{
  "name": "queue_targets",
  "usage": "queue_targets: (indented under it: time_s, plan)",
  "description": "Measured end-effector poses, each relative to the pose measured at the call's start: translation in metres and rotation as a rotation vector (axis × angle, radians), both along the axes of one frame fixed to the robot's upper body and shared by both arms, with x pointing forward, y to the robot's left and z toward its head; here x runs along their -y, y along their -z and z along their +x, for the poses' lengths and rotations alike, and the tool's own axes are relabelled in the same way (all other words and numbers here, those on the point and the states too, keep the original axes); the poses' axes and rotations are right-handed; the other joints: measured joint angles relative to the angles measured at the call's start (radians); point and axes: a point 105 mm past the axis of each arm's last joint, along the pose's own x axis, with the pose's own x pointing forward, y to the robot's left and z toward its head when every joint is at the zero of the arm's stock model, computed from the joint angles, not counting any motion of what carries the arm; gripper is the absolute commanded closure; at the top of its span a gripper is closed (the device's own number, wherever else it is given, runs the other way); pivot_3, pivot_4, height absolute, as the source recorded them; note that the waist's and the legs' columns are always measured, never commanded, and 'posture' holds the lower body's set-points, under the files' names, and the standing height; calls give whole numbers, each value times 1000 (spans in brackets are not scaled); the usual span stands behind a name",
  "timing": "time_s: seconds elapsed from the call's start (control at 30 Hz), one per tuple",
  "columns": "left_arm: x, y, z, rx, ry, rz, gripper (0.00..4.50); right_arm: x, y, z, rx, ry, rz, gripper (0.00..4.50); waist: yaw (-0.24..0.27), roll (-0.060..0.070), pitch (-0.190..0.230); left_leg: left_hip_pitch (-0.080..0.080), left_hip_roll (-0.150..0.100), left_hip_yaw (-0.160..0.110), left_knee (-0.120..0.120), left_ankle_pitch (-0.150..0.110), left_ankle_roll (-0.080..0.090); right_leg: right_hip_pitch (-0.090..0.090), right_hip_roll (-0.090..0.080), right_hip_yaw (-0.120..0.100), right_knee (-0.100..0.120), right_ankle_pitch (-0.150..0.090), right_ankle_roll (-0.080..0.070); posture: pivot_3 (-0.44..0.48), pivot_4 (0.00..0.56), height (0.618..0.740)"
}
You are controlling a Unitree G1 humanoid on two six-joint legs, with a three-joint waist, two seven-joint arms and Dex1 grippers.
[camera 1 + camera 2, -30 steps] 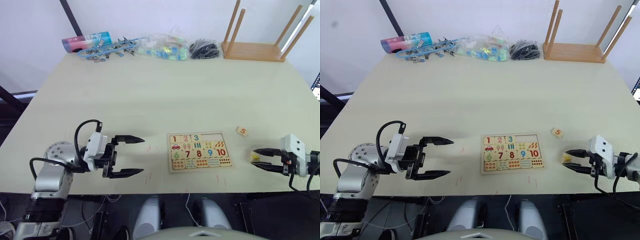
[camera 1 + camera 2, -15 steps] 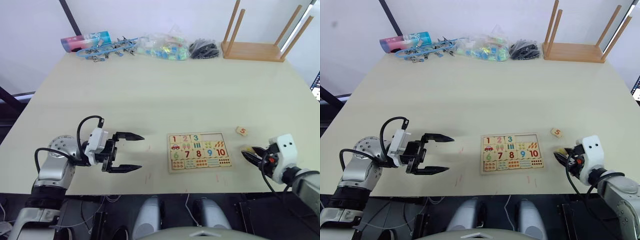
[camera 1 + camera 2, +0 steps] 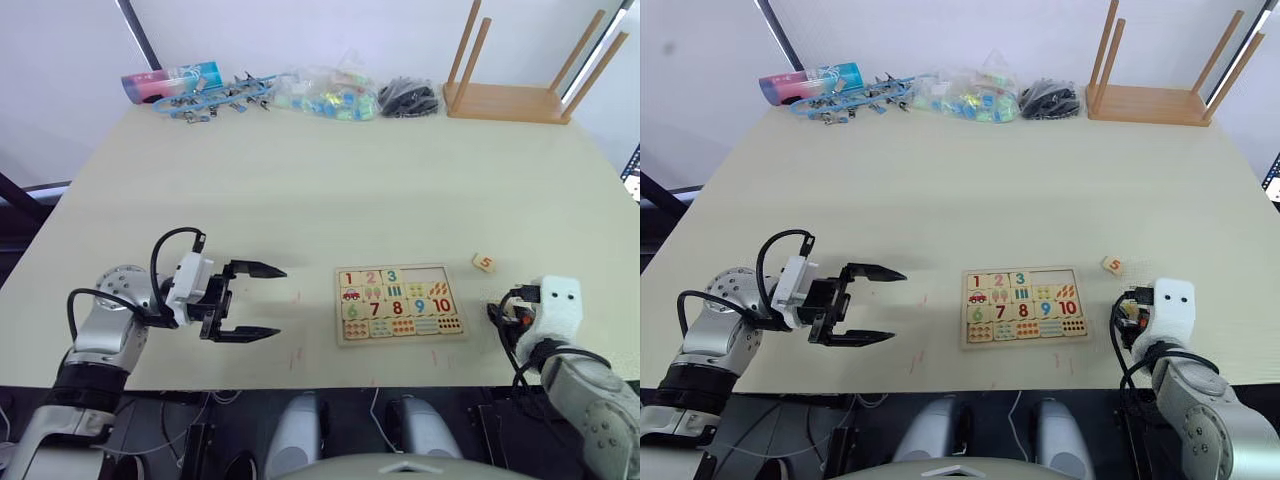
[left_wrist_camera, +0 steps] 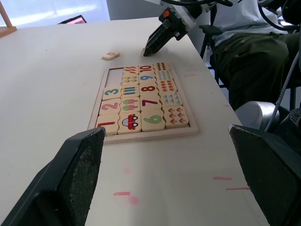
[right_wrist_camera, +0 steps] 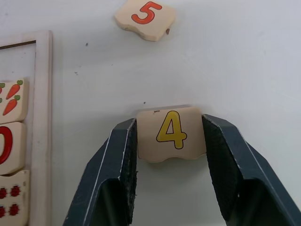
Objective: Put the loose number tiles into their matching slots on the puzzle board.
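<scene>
Tile 4 (image 5: 171, 133) clamped by right gripper (image 5: 170, 141) on pale table (image 3: 330, 190); left gripper (image 3: 262, 301) wide open, empty.

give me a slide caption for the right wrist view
Right gripper closes on the yellow 4 tile on the table, the 5 tile loose beyond.

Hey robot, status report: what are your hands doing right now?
Right gripper jaws closed on the 4 tile, on the table. Left gripper open, idle. 5 tile loose beside the puzzle board. Nothing blocking.

Both head eyes looked down over the bench (image 3: 330, 190). The left wrist camera faced the board (image 4: 141, 101) from nearby, at 9 o'clock; the right wrist camera sat close at 3 o'clock.
</scene>
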Motion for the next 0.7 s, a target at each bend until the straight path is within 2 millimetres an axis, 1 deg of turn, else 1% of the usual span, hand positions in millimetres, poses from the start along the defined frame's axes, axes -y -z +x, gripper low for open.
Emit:
queue_targets:
  time_s: [0.07,0.13,0.17,0.2,0.23,0.3,0.37,0.4,0.43,0.5,0.53,0.57,0.6,0.7]
  plan:
    - [0,0,0,1,0,1,0,-1,1,0,0,15,5,3006,0,0,0,0,0,0,0,0,0,0,0,0,0,0,0,0,150,737]
    - [0,0,0,5,0,2,0,-1,1,0,6,27,5,1925,0,0,0,0,0,0,0,0,0,0,0,0,0,0,0,0,150,737]
    - [-1,0,0,5,-2,2,0,-1,0,0,12,26,2,1646,0,0,0,0,0,0,0,0,0,0,0,0,0,0,0,0,150,737]
    - [-1,0,0,4,-4,1,0,-4,-1,1,18,14,3,1175,-1,-1,0,0,0,0,0,0,0,0,0,0,0,0,0,0,150,737]
    - [-1,0,0,3,-5,1,0,-6,-1,1,21,5,5,569,0,-1,0,0,0,0,0,0,0,0,0,0,0,0,0,0,150,737]
    - [-2,0,1,2,-7,1,0,-7,-2,1,27,-7,8,76,0,-1,0,0,0,0,0,0,0,0,0,0,0,0,0,0,150,737]
    - [-2,1,0,2,-9,1,0,-6,-2,0,35,-27,4,76,1,0,0,0,0,0,0,0,0,0,0,0,-1,0,0,0,150,737]
    - [-2,1,0,2,-9,-2,0,-2,-5,-2,40,-89,-32,76,1,1,0,0,-1,1,0,0,0,0,-1,0,-1,0,0,0,150,737]
    - [-2,1,0,0,-11,-2,0,1,-7,-4,39,-115,-61,76,0,2,1,0,-1,1,0,0,0,0,-2,1,-2,0,0,0,150,737]
    - [-3,1,0,0,-14,-2,0,11,-20,-6,83,-203,-121,76,0,1,1,0,-1,1,0,0,0,0,-1,1,-2,0,0,0,150,737]
    - [-3,1,0,1,-15,-3,0,12,-29,-5,124,-270,-148,76,-1,1,1,0,0,0,0,0,0,0,0,0,-2,0,0,0,150,737]
    - [-3,1,0,1,-15,-5,0,11,-33,-4,142,-305,-157,76,-1,0,1,0,0,0,0,0,0,0,1,0,-2,0,0,0,150,737]
    - [-2,1,1,6,-16,-14,0,8,-37,-3,169,-380,-154,76,-3,0,1,0,0,0,-1,0,0,0,1,0,-2,0,0,0,150,737]
    - [0,-1,2,18,-24,-40,0,7,-37,-3,196,-534,-129,76,-3,0,1,0,0,0,-1,0,0,1,2,1,-2,0,1,0,150,737]
